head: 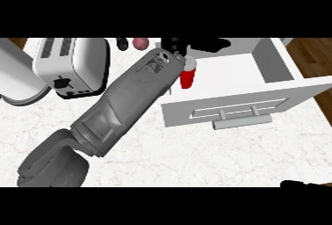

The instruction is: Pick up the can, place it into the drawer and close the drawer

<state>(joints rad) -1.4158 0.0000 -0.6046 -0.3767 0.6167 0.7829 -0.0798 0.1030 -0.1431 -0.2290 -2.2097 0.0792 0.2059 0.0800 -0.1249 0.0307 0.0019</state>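
The left hand point(174, 45) reaches over the counter point(194, 149) to its far edge, at the open drawer's point(280, 59) left wall. The red can point(186, 79) stands just beside the wrist, at that wall; whether the hand grips it cannot be told. The toaster point(71, 66) sits at the far left corner. The right hand point(304, 184) barely shows at the near right corner, its state hidden

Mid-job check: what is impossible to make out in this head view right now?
- Left hand: head view, mostly covered by its forearm; whether it holds the can does not show.
- Can: just beside the wrist; resting or lifted, unclear.
- Right hand: cut off by the lower edge; pose unreadable.
- Small items by the toaster: cut by the upper edge, too small to name.
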